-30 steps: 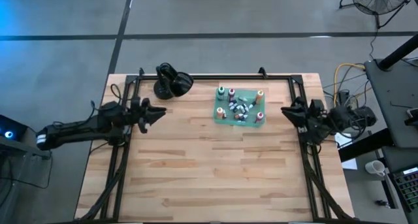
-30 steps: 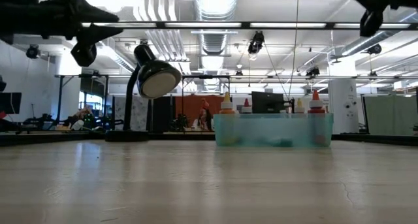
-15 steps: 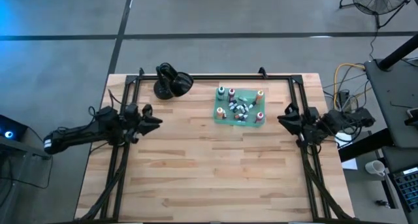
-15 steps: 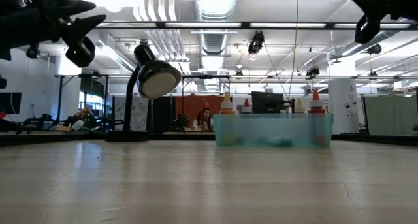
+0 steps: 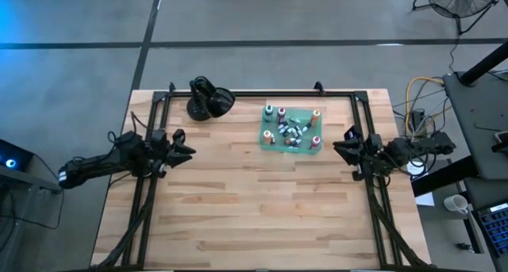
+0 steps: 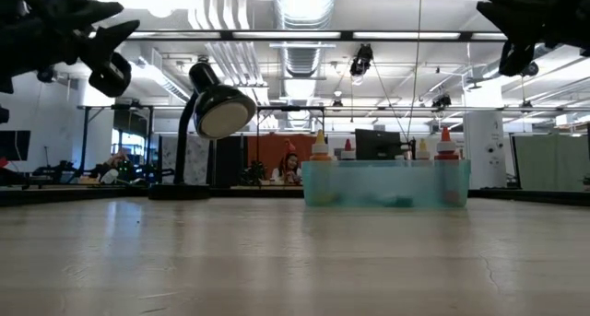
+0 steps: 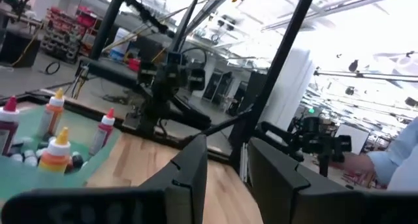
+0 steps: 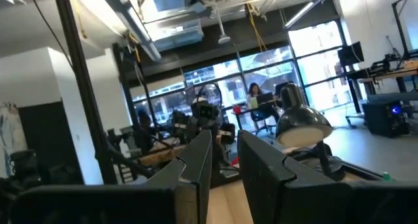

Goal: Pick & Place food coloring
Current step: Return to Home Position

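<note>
Both arms (image 5: pixel 103 162) were dark, slim and jointed, with black cables (image 5: pixel 119 135) looped alongside. The left gripper (image 5: pixel 187 147) and right gripper (image 5: pixel 340 150) each bore 2 flat, black, square-edged fingers (image 7: pixel 191 175).

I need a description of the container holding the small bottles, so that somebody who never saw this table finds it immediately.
Start from the wooden table: on its far half, slightly right of the middle, lies a rectangular open bin. Its left neighbour is a black desk lamp, dark and rounded; the bin alone is teal-green and has small capped bottles inside.
</note>
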Available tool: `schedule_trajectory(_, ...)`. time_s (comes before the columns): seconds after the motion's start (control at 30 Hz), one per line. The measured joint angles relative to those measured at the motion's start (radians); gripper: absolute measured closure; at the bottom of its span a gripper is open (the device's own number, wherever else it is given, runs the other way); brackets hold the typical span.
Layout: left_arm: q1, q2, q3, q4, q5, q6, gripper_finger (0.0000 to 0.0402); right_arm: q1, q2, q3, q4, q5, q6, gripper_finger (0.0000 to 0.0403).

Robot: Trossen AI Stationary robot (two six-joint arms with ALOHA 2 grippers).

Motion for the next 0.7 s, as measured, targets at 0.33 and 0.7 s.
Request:
schedule_trajectory(0.33,-0.010,0.031,-0.001,-0.015,0.000,-0.002,0.0317,0.000,0.000,0.000,-0.015,0.000,0.000,0.0335)
schedule_trajectory(0.7,-0.161,-0.007,-0.016,-0.083,0.001,-0.004,0.0317,0.000,0.017,0.000,-0.019,0.000,0.000,0.0335)
